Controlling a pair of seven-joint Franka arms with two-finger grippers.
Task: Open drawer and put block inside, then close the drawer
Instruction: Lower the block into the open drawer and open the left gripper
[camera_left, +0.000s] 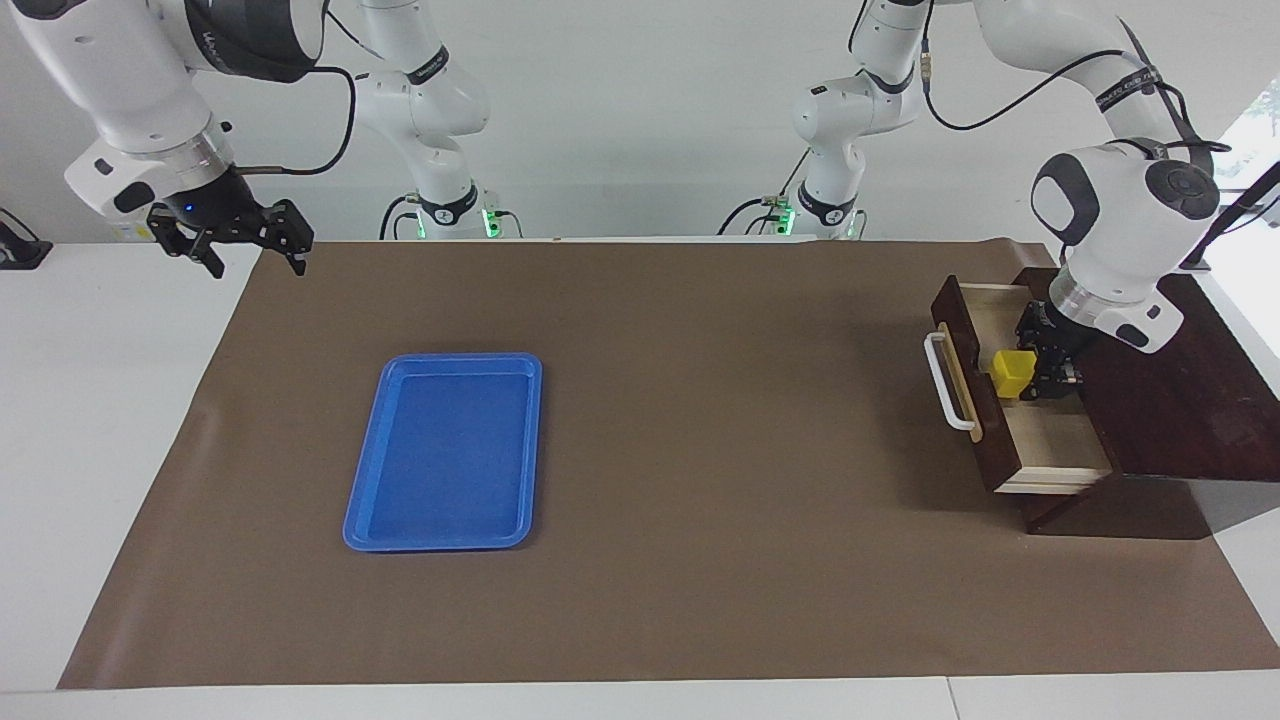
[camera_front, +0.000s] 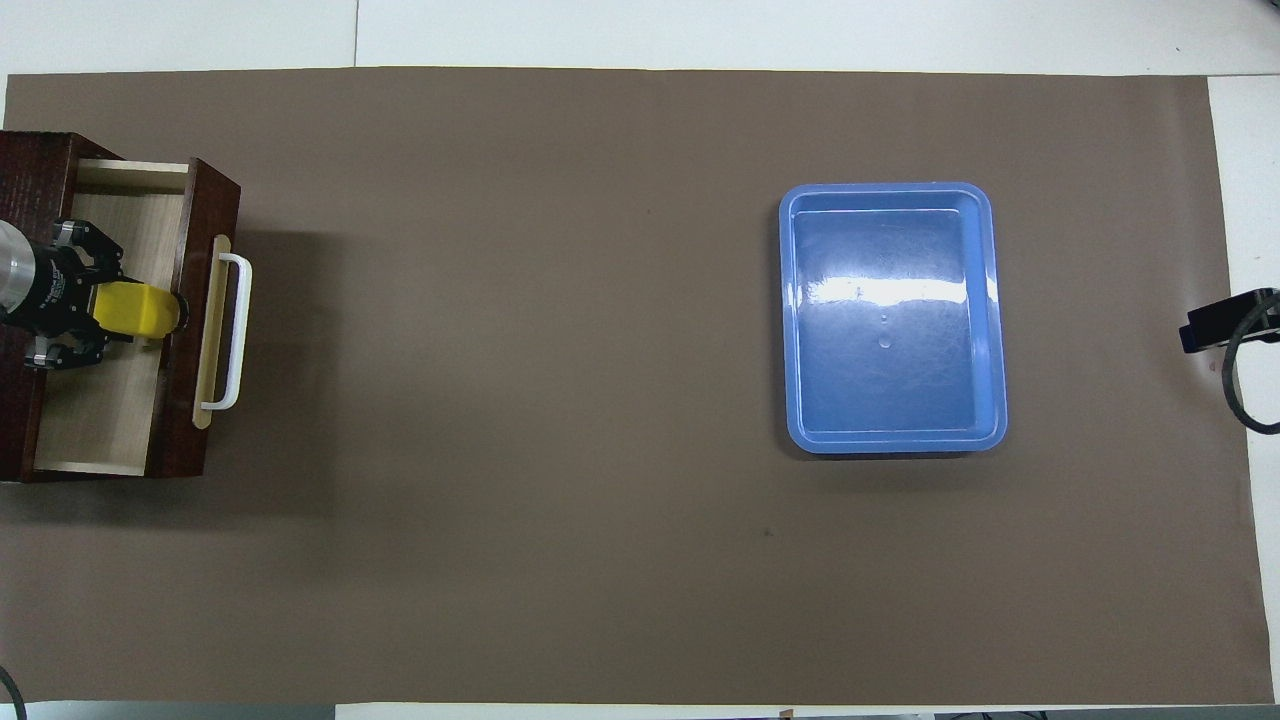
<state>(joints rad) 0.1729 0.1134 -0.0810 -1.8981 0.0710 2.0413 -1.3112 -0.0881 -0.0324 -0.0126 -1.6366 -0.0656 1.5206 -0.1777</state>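
The drawer (camera_left: 1060, 445) stands pulled out of its dark wooden box (camera_left: 1185, 400) at the left arm's end of the table, white handle (camera_left: 948, 385) facing the mat. My left gripper (camera_left: 1022, 378) reaches down into it, shut on the yellow block (camera_left: 1011, 371). The block (camera_front: 135, 308) sits low in the drawer (camera_front: 100, 420), close against the inside of the drawer front; whether it rests on the floor I cannot tell. My right gripper (camera_left: 255, 255) hangs open and empty over the mat's edge at the right arm's end.
A flat blue tray (camera_left: 445, 450) lies empty on the brown mat (camera_left: 700, 450) toward the right arm's end. White tabletop borders the mat. A black part of the right gripper (camera_front: 1212, 325) pokes in at the overhead view's edge.
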